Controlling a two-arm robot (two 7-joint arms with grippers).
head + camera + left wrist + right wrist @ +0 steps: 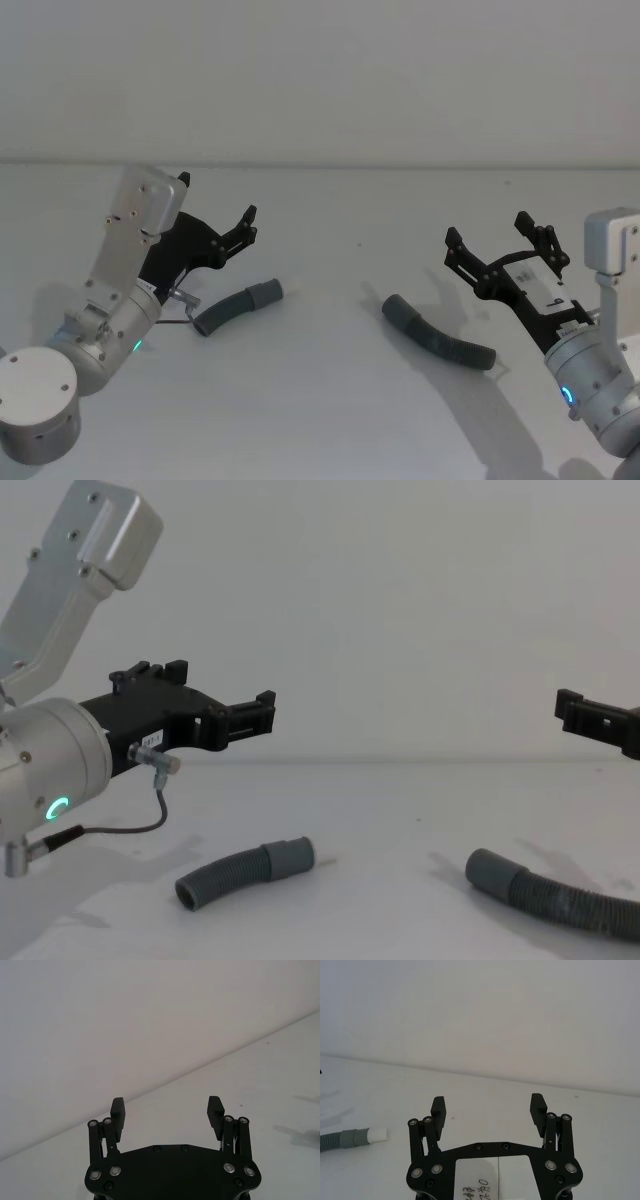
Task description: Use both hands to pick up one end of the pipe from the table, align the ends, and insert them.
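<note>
The pipe lies on the white table as two dark grey corrugated lengths. The left length ends in a grey cuff; the right wrist view shows this cuff with a white tip. The right length has a plain grey cuff pointing toward the left one. My left gripper hovers open and empty above and behind the left length. My right gripper is also open and empty, raised behind the right length. Between the pads nothing is held.
A thin dark cable loops from the left arm down toward the table beside the left length. A plain wall rises behind the table's far edge. The right length runs out of the chest view to the right.
</note>
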